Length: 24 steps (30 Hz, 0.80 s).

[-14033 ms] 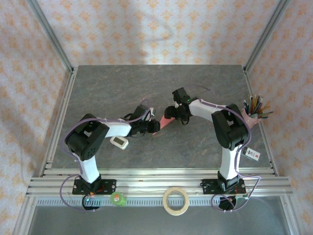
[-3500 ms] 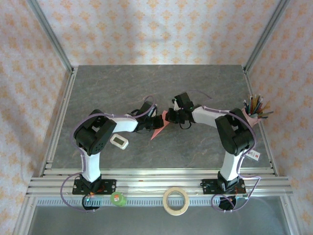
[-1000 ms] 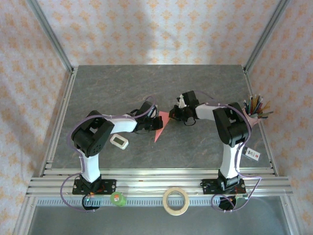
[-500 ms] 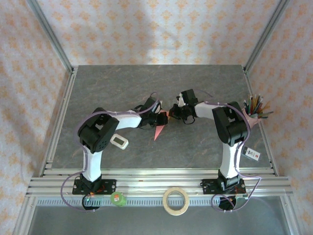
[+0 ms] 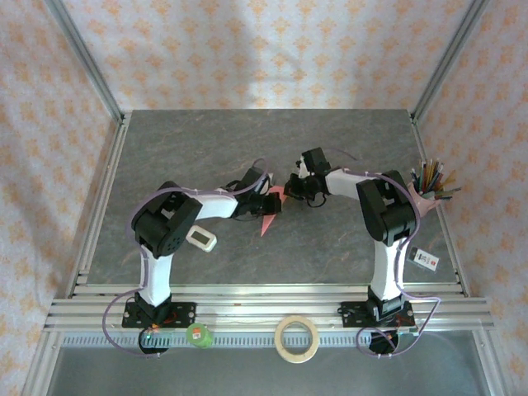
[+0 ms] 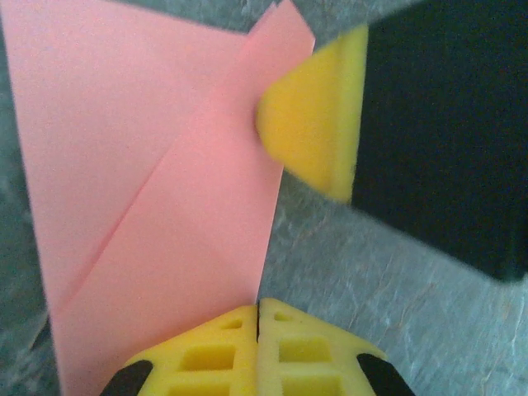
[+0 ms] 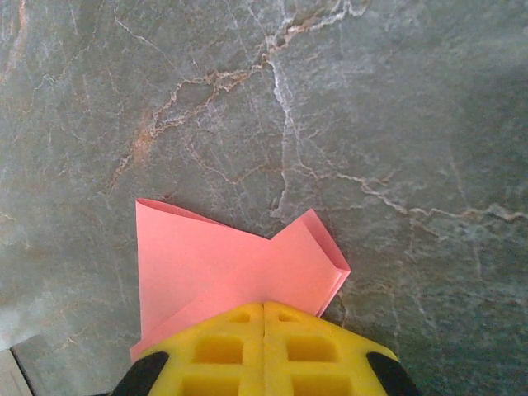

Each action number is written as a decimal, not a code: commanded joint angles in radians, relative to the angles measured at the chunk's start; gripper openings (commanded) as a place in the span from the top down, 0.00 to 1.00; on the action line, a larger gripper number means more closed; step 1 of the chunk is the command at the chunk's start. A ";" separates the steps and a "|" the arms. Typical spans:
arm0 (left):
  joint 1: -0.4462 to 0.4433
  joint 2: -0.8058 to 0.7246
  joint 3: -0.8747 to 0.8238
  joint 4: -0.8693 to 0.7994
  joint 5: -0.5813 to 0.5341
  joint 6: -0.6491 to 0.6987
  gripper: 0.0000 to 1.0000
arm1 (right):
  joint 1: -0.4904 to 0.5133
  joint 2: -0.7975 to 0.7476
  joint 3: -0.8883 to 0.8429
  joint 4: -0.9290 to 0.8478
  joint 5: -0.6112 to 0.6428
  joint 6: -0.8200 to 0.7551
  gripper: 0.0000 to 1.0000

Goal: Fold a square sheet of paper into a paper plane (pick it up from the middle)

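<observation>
Pressing on folded square sheet of paper (image 5: 266,223) | left gripper (image 6: 258,320): fingers together, tip on the sheet's 3 o'clock edge in top view | right gripper (image 7: 264,320): fingers together, tip on its 1 o'clock end | sheet: flat, mid-table (image 5: 206,148), sharp point toward 6 o'clock | white gadget (image 5: 200,239): 8 o'clock of sheet, apart

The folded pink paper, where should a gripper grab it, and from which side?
Probably the wide far end of the folded pink paper, at its layered edge, coming in low from the right: it lies flat, and its near tip is thin and pointed.
</observation>
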 commanded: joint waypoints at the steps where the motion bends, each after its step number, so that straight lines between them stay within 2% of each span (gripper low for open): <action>1: -0.031 -0.045 -0.087 -0.144 0.004 0.044 1.00 | -0.009 0.092 -0.015 -0.090 0.213 -0.010 1.00; 12: -0.052 -0.203 -0.261 -0.198 -0.015 0.052 1.00 | -0.008 0.084 -0.014 -0.083 0.189 -0.019 0.99; 20: -0.035 -0.360 -0.257 -0.225 -0.049 0.043 1.00 | 0.007 -0.021 0.042 -0.091 0.061 -0.079 0.95; 21: -0.026 -0.382 -0.251 -0.231 -0.061 0.040 0.98 | 0.012 -0.043 0.051 -0.092 0.045 -0.083 0.95; 24: 0.021 -0.461 -0.232 -0.276 -0.121 0.040 0.85 | 0.032 -0.100 0.071 -0.107 -0.002 -0.093 0.95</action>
